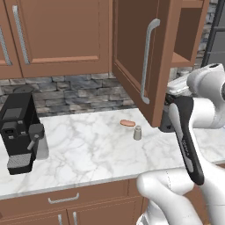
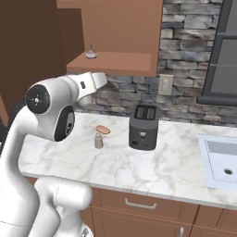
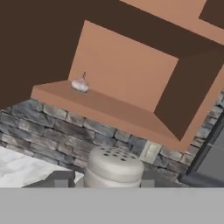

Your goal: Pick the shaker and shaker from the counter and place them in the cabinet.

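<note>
In the hand view, one grey shaker (image 3: pixel 114 168) with a perforated top sits between my fingertips (image 3: pixel 61 179), and my gripper (image 3: pixel 105 180) is shut on it, raised above the counter (image 1: pixel 88 149). It faces the open cabinet, below and in front of its wooden shelf (image 3: pixel 100 103). A second shaker (image 1: pixel 137 132) (image 2: pixel 98 140) stands upright on the white marble counter (image 2: pixel 152 166), beside an orange-brown sausage-shaped item (image 1: pixel 127 123). The cabinet door (image 1: pixel 132 52) with its curved silver handle (image 1: pixel 147 61) hangs open.
A garlic bulb (image 3: pixel 80 84) (image 2: pixel 91 54) lies on the cabinet shelf (image 2: pixel 115 62). A black coffee machine (image 1: pixel 19 132) stands at the counter's left, a dark toaster (image 2: pixel 143 126) to the right of the standing shaker, and a sink (image 2: pixel 222 162) further right.
</note>
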